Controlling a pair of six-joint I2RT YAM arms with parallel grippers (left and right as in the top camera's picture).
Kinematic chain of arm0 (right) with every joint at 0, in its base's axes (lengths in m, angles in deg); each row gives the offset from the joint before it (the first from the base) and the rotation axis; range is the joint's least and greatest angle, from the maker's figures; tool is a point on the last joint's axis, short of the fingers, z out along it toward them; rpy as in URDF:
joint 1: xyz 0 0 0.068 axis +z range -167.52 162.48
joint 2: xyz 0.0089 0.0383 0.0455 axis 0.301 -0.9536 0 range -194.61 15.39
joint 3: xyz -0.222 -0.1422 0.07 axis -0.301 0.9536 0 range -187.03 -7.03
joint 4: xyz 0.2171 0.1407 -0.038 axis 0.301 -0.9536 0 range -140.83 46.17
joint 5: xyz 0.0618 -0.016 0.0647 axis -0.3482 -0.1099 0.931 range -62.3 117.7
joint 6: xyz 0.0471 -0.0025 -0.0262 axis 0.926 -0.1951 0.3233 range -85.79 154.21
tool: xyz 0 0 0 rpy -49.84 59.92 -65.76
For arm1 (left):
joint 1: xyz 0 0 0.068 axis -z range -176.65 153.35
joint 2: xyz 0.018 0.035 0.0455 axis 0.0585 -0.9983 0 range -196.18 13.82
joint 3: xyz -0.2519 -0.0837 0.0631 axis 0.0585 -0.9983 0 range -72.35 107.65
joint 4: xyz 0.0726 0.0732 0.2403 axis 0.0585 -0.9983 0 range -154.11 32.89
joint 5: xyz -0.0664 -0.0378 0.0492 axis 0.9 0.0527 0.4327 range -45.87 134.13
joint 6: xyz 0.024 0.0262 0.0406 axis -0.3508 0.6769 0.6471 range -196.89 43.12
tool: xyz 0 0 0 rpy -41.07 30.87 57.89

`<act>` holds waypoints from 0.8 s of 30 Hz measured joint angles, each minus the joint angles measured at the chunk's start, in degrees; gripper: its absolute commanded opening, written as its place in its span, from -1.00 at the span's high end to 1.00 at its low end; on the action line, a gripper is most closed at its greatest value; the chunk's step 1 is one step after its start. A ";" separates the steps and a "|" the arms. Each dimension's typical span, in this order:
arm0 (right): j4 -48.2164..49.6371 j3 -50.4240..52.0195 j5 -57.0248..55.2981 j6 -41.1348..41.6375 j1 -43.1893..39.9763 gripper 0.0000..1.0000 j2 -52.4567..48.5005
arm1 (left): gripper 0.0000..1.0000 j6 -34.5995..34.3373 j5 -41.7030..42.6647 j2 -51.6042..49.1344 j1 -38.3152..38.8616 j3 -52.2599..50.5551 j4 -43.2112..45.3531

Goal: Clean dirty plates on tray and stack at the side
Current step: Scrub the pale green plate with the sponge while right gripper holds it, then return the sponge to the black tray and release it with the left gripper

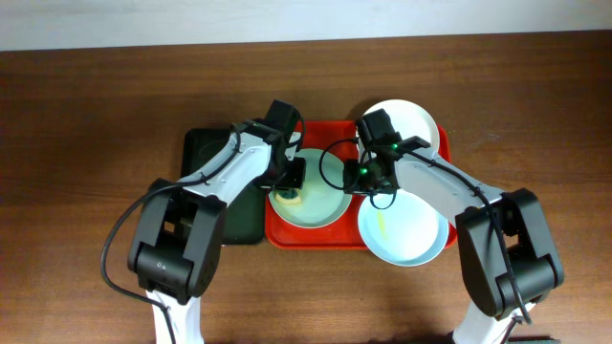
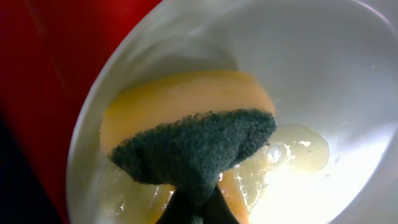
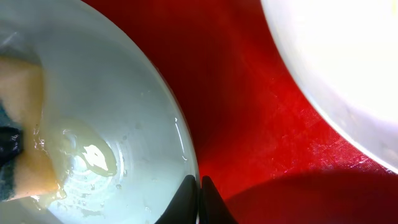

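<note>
The red tray point(image 1: 277, 231) holds three plates. A mint-green plate point(image 1: 330, 205) lies at its left-middle, a white plate point(image 1: 416, 119) at the back right, and another pale mint plate point(image 1: 406, 234) at the front right. My left gripper point(image 1: 292, 179) is shut on a yellow sponge with a green scouring side point(image 2: 193, 140) and presses it into the left-middle plate point(image 2: 348, 74), beside a wet yellow smear point(image 2: 305, 152). My right gripper point(image 3: 199, 190) is shut on that plate's right rim point(image 3: 186, 143). The white plate point(image 3: 348, 62) lies beyond it.
A smaller dark green tray point(image 1: 206, 191) lies against the red tray's left side. Brown wooden table point(image 1: 86, 143) surrounds both trays. The front-right plate overhangs the red tray's front rim.
</note>
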 measured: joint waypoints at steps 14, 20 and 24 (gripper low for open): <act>0.00 0.00 -0.04 0.00 0.00 0.91 0.00 | 1.00 -0.66 13.79 -1.51 2.23 0.07 4.70; 0.00 0.00 -0.04 0.00 0.00 0.91 0.00 | 1.00 0.35 15.69 -0.26 1.11 0.96 -0.02; 0.02 0.00 -0.02 -0.02 0.00 0.91 0.00 | 1.00 0.90 12.68 7.50 -0.72 0.96 -3.67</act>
